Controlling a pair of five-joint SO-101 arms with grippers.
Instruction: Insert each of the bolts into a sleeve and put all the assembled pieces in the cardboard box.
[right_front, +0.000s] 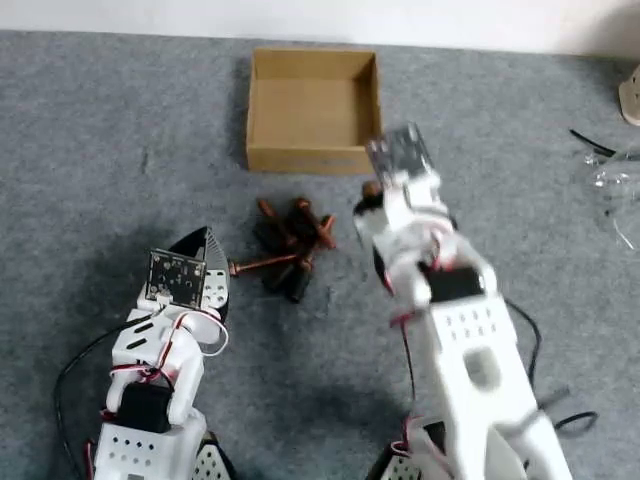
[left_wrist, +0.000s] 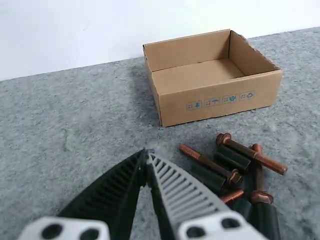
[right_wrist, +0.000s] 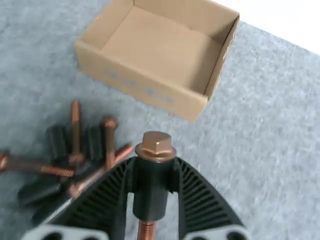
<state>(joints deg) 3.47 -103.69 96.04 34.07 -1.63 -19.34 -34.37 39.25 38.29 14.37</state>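
Where the grey felt mat (right_front: 100, 150) ends at a white wall (left_wrist: 75, 30) on its far side, we see the open cardboard box (right_front: 310, 158) standing far and central, with loose cables (right_front: 610, 165) lying at the far right. On the near side of the box, between the two arms, we find a heap of copper bolts (left_wrist: 252, 156) and black sleeves (left_wrist: 210, 176) lying mixed together. The right gripper (right_wrist: 154, 162) is clenched around an assembled piece (right_wrist: 150, 192), a sleeve with a bolt through it whose hexagonal head (right_wrist: 156, 145) stands above the fingers. We hold this piece just right of the heap, near the box's near right corner. The left gripper (left_wrist: 146, 157) has its fingers pressed together on nothing, just left of the heap.
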